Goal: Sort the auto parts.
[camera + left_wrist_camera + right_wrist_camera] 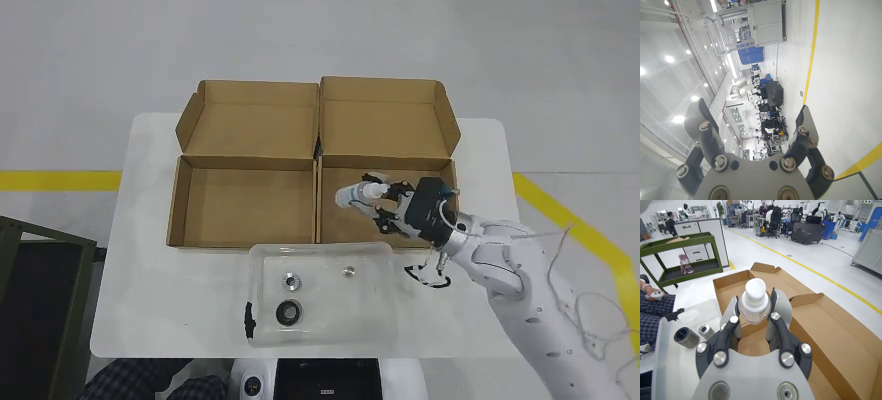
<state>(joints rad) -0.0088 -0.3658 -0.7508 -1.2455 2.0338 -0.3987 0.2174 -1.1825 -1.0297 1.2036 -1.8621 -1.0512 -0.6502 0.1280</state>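
Clamps a white-capped clear plastic part (755, 291) between the fingers of the right gripper (755, 299) over the right cardboard box (335, 228), likely to drop it apart from the metal sleeves (686, 337) in the near clear tray (256, 262), with the fingers of the left gripper (753, 111) spread empty.

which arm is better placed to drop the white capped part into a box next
Right. The right gripper holds the white-capped part above the right-hand cardboard box; the left gripper is open, empty, facing the room.
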